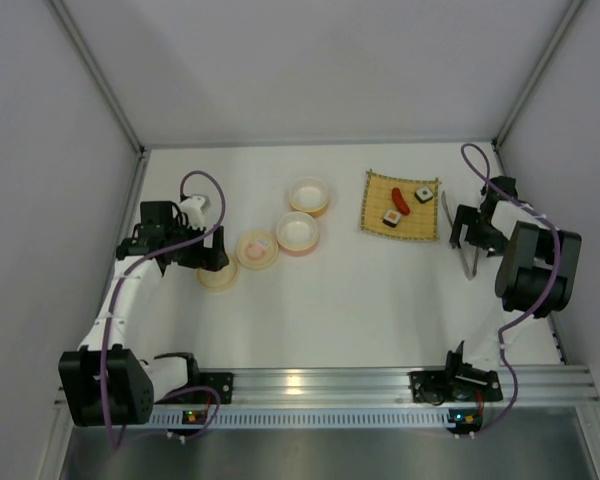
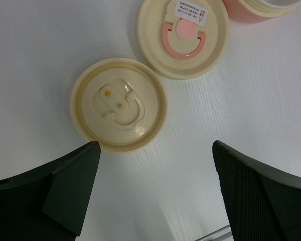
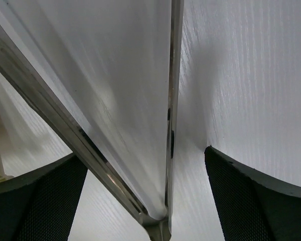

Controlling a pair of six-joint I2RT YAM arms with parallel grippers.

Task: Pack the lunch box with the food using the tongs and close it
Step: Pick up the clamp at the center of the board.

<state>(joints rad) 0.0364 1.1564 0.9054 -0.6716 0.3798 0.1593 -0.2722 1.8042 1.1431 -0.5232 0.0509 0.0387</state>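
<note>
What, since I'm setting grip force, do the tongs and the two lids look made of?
Tongs: polished metal, probably steel; mirror-like streaked reflections. Cream lid and pink-ringed lid: likely matte moulded plastic; fine ribbing, soft sheen, no glare.

Both black-and-white arms bend down over the white counter (image 1: 360, 300); left gripper (image 2: 155, 150) and right gripper (image 3: 145, 160) hang with jaws wide apart.

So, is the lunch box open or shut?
Open: both bowls sit uncovered, and two lids lie flat on the table beside them.
</note>
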